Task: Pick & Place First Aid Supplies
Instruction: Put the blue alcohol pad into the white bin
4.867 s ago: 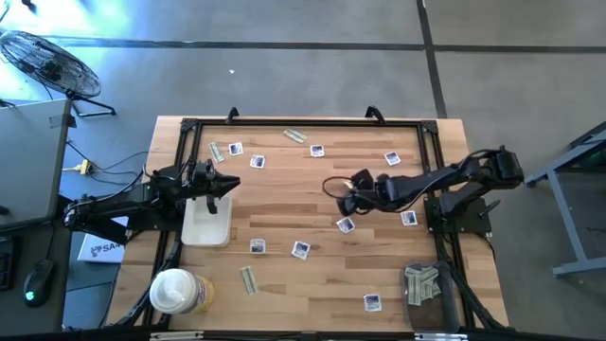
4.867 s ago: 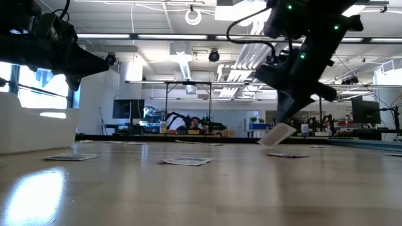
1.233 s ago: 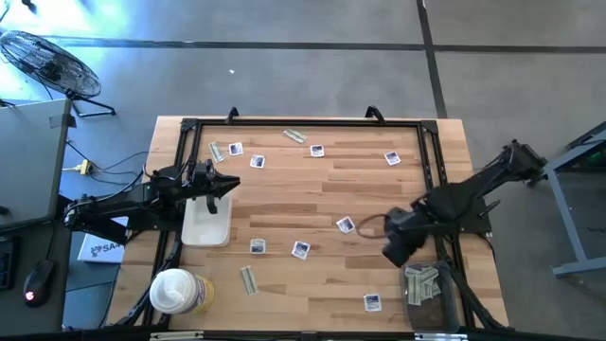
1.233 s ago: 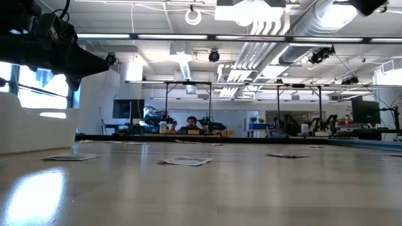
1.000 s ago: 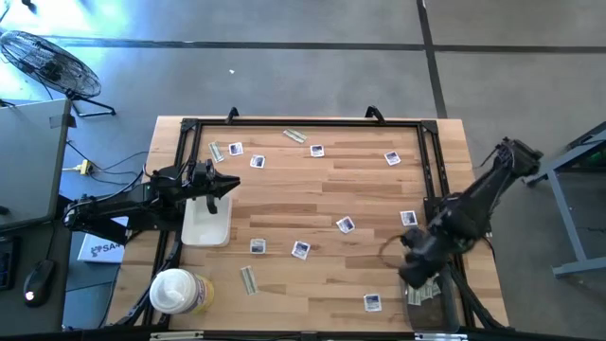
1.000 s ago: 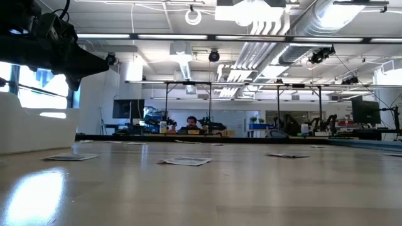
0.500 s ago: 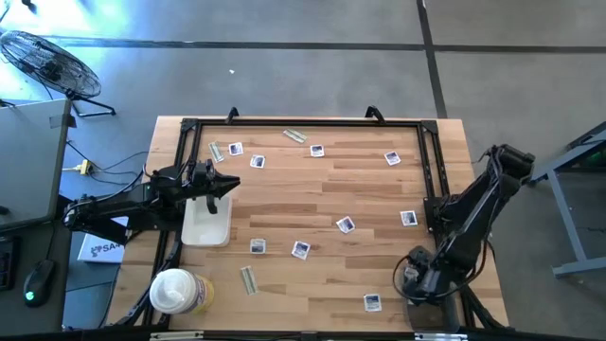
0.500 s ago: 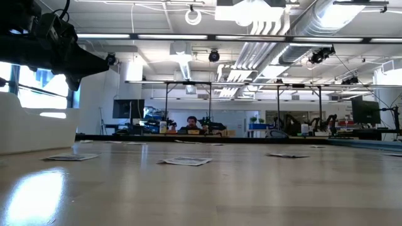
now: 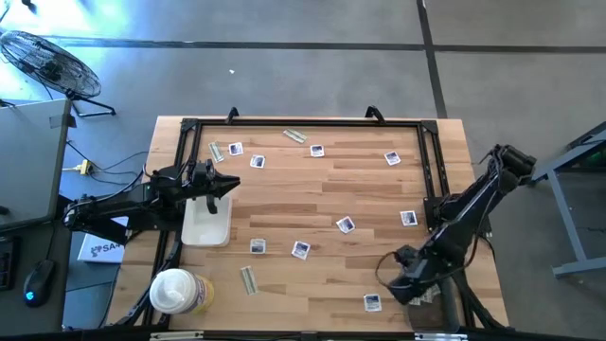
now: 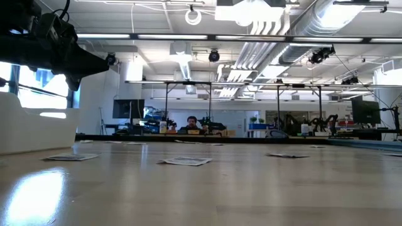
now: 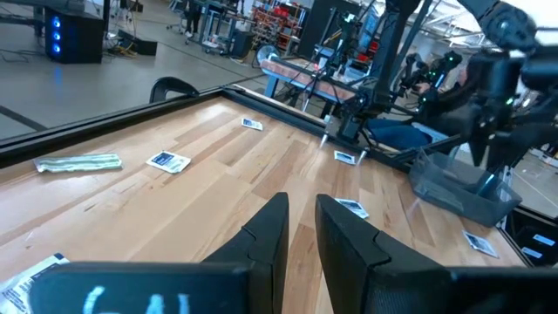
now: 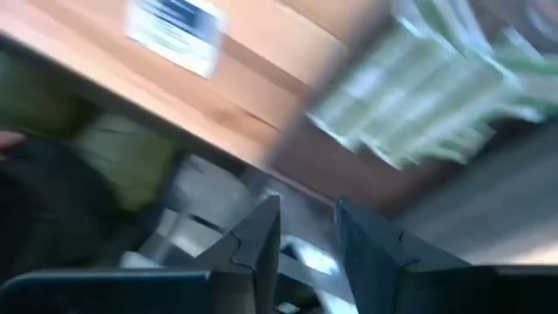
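Packets of first aid supplies are scattered flat over the pale wooden table [image 9: 312, 194], and the coming pick is judged to turn on which of them lies nearest the right gripper [image 9: 409, 284]. That gripper is hung at the table's near right corner, over a dark bin [image 9: 428, 296] in which pale grey-green strips [image 12: 436, 83] are heaped. In the right wrist view its two dark fingers [image 12: 261, 240] are seen with a narrow gap between them and nothing held. A square white packet with dark blue print [image 9: 372, 302] lies just beside it, toward the table's middle, nearer than any other. Well apart, the left gripper [image 9: 227, 184] is held above a white rectangular tray [image 9: 208, 227]; its fingers [image 11: 270, 235] are parted slightly and empty. The right arm is clearly the nearer one.
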Available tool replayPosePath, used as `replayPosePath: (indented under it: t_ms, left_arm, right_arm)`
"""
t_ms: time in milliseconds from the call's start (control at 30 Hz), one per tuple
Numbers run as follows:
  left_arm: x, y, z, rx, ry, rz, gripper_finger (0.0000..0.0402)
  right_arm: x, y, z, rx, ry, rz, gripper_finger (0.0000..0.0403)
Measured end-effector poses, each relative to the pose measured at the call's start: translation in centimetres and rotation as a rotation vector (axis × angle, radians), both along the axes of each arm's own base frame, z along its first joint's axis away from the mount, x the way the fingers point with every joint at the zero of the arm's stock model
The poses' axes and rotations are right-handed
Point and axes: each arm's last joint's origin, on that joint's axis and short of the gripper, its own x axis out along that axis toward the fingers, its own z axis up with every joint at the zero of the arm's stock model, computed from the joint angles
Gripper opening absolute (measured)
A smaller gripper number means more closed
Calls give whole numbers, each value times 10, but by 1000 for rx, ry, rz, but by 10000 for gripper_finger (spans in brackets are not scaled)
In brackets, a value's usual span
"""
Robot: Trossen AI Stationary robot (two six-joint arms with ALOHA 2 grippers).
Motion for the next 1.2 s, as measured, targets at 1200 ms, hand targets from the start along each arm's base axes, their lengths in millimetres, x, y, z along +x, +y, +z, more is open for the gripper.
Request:
replayPosePath:
  t_ms: [1200]
  left_arm:
    - [0, 0, 0, 0, 0, 0, 60]
  right_arm:
    - [135, -97, -86, -813, -393, 611, 78]
